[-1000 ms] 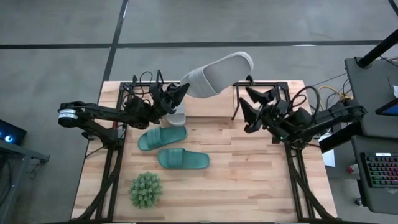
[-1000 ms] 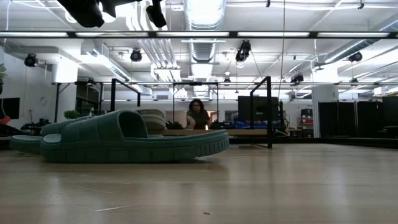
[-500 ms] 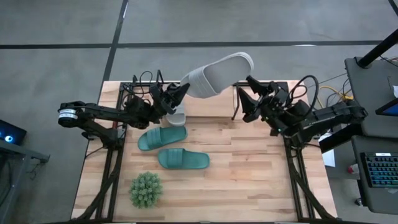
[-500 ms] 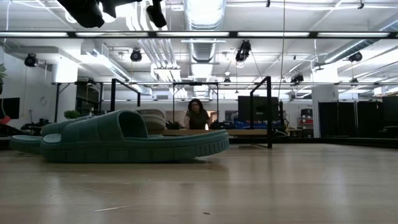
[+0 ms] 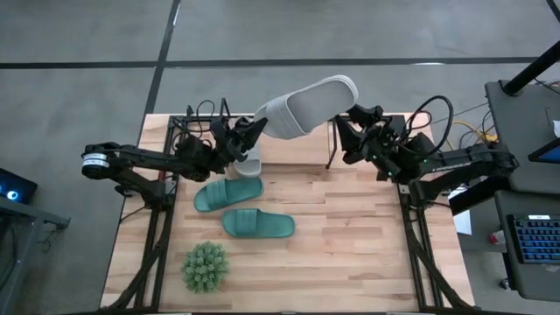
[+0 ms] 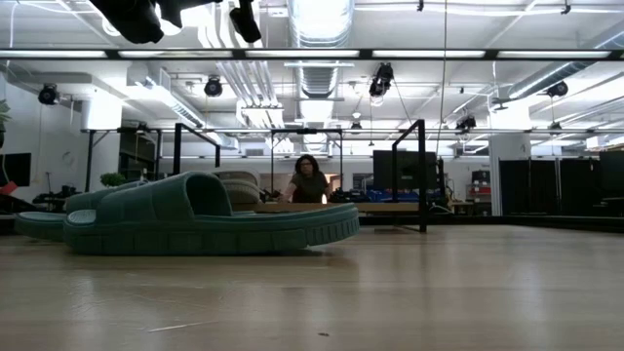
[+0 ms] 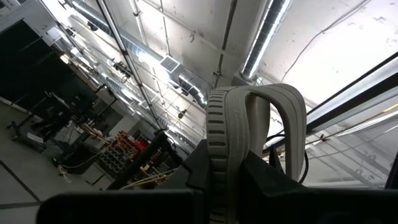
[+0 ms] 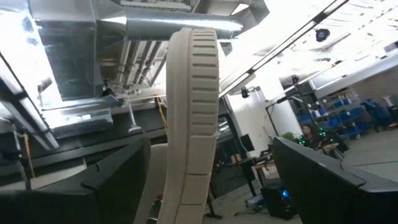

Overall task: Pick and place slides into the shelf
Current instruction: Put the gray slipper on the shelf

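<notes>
The left end effector (image 5: 248, 133) is clamped on one end of a light grey slide (image 5: 308, 103), held aloft over the shelf (image 5: 332, 140) at the worktop's (image 5: 350, 254) 12 o'clock edge. The right end effector (image 5: 348, 133), fingers spread and empty, sits at the slide's 4 o'clock. Two teal slides (image 5: 229, 193) lie flat mid-worktop; a second grey slide (image 5: 250, 165) is beneath the left arm.

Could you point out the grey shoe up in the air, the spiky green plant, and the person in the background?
Grey slide (image 5: 308, 105), high view, on its sole.
Plant (image 5: 206, 267), high view, at its middle.
Person (image 6: 309, 182), low view, on the torso.
</notes>
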